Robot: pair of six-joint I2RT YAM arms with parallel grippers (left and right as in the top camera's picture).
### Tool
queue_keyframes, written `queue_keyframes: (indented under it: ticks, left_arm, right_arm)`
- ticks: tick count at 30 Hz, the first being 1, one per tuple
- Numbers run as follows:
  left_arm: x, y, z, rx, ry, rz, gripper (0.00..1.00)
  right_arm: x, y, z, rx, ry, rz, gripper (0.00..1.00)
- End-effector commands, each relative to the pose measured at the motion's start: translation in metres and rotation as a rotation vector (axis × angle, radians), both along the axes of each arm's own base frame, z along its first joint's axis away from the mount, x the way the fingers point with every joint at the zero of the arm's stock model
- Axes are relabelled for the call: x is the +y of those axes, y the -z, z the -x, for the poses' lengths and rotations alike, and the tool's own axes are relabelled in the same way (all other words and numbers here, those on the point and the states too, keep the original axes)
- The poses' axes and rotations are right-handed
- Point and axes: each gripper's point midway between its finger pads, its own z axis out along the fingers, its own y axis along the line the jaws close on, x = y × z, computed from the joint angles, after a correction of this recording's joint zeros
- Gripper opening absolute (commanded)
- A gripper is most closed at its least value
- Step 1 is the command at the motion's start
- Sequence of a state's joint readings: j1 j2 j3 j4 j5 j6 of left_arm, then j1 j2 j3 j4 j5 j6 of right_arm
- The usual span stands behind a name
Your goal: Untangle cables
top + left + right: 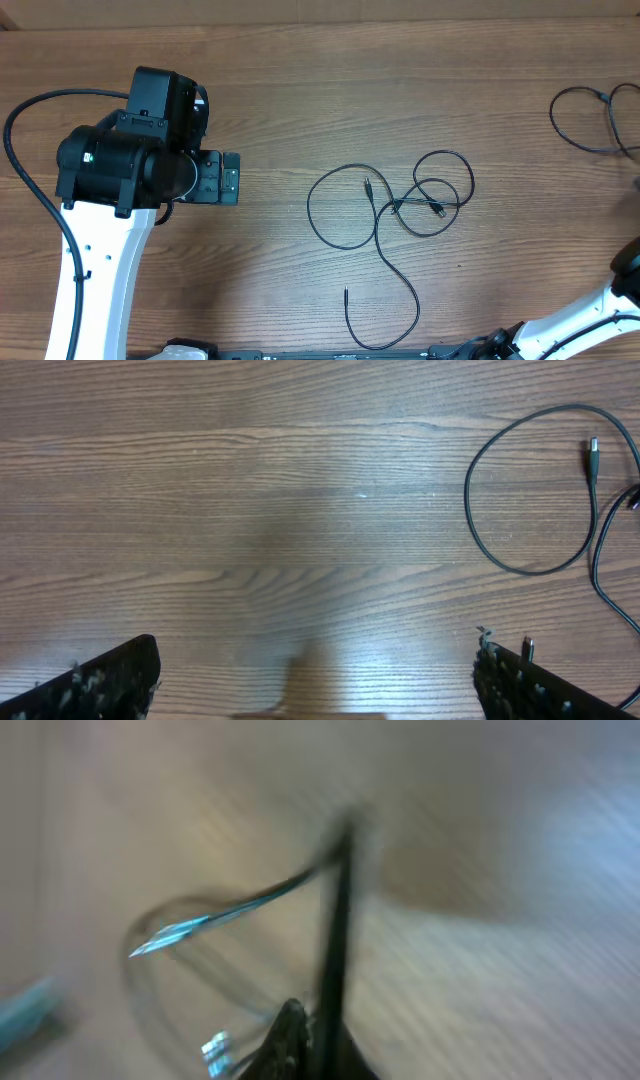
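Early untangling: the looped cables (398, 206) lie on the surface (300, 80) well right of the released left tool (230, 178); the right tool (300, 1045) is clenched, its catch blurred. Next likely needs a grasp of one loop

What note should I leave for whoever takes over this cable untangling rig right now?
Left tool: open and empty, over bare table, left of the cables.
Right tool: shut. Its view is blurred; a thin cord seems to run up from its tips, but the grip is unconfirmed.
Cables: the tangled cables lie mid-table with their loops crossing. A separate cord sits at the right edge, partly out of view.
Done: one cord looks apart from the bundle.
Left: undo the mid-table crossings and lay each cord apart.
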State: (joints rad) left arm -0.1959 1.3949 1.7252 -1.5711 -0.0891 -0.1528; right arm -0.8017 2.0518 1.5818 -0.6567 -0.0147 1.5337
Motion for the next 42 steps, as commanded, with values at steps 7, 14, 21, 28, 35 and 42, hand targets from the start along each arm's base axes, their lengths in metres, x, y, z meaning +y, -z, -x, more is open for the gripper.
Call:
queue_keyframes:
  ticks: [7, 14, 21, 28, 35, 42]
  left_arm:
    - [-0.005, -0.011, 0.002, -0.033, 0.025, 0.028, 1.0]
    - [-0.006, -0.011, 0.002, -0.036, 0.025, 0.033, 1.0]
    - [-0.008, -0.011, 0.003, -0.032, 0.005, 0.054, 1.0]
    - [-0.01, -0.011, 0.003, -0.029, 0.011, 0.068, 1.0]
    - [-0.01, -0.011, 0.003, -0.031, 0.011, 0.069, 1.0]
    - [-0.01, -0.011, 0.002, -0.032, 0.01, 0.065, 1.0]
  right_arm:
    - [0.028, -0.127, -0.127, 0.115, -1.003, 0.881, 0.04]
    - [0.083, -0.126, -0.169, 0.385, -1.48, 1.229, 0.04]
    - [0.113, -0.06, -0.201, 0.457, -1.667, 1.249, 0.04]
    - [0.123, 0.069, -0.192, 0.49, -1.792, 0.995, 0.04]
    - [0.121, 0.079, -0.193, 0.501, -1.793, 0.987, 0.72]
    - [0.115, 0.018, -0.205, 0.503, -1.778, 1.01, 1.0]
